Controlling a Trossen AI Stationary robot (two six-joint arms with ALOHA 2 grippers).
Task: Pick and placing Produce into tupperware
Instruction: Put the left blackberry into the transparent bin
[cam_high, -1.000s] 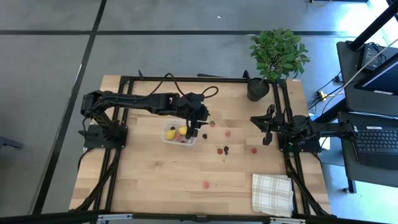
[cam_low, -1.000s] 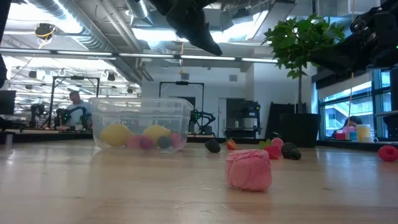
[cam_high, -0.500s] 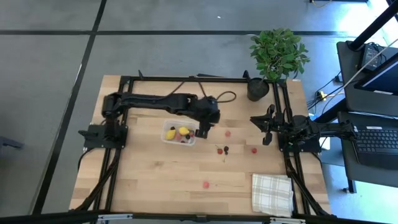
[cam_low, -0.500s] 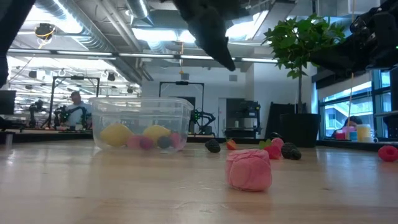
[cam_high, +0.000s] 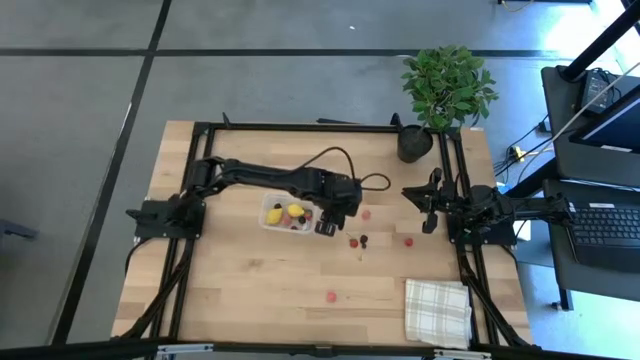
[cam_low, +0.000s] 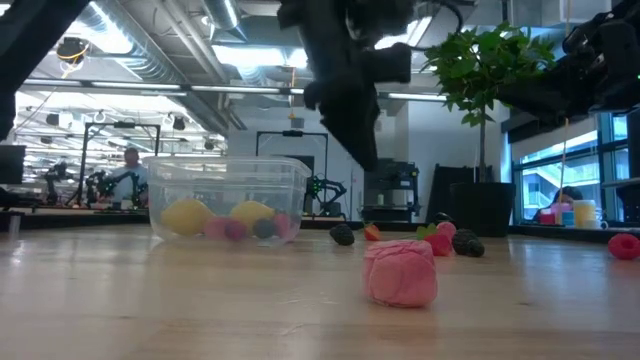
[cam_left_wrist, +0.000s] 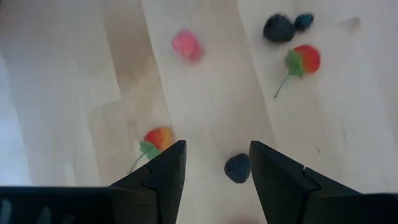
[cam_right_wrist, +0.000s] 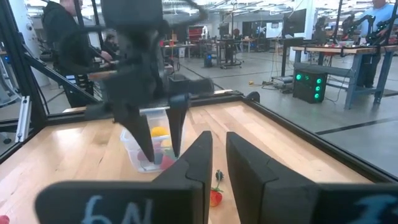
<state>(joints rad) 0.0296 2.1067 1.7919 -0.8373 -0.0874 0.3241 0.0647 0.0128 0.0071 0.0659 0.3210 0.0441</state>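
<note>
Tupperware (cam_high: 288, 215) sits left of center on the wooden table (cam_high: 250, 290) in the high view, with 2 yellow lemon-shaped pieces (cam_high: 293, 211) and several small red and dark balls inside it. Left gripper (cam_high: 327, 222) hangs above the table just to the right of the tub's right edge, arm extended from the left side of the frame; its 2 fingers stand apart with nothing between them. In the left wrist view, a dark berry (cam_left_wrist: 237, 168) lies on the wood in the gap between the fingers (cam_left_wrist: 163, 171), a red-and-green strawberry piece (cam_left_wrist: 158, 139) lies just beyond one finger, and a pink piece (cam_left_wrist: 187, 44), another strawberry piece (cam_left_wrist: 303, 60) and 2 more dark pieces (cam_left_wrist: 278, 28) lie farther off. Loose produce in the high view is scattered right of the tub, with 1 pink piece (cam_high: 331, 296) alone in the lower center. Right gripper (cam_high: 428, 212) waits at the right side of the table, fingers slightly apart and empty. A checked cloth (cam_high: 438, 311) lies at lower right, and a potted plant (cam_high: 445, 90) stands at upper right.
</note>
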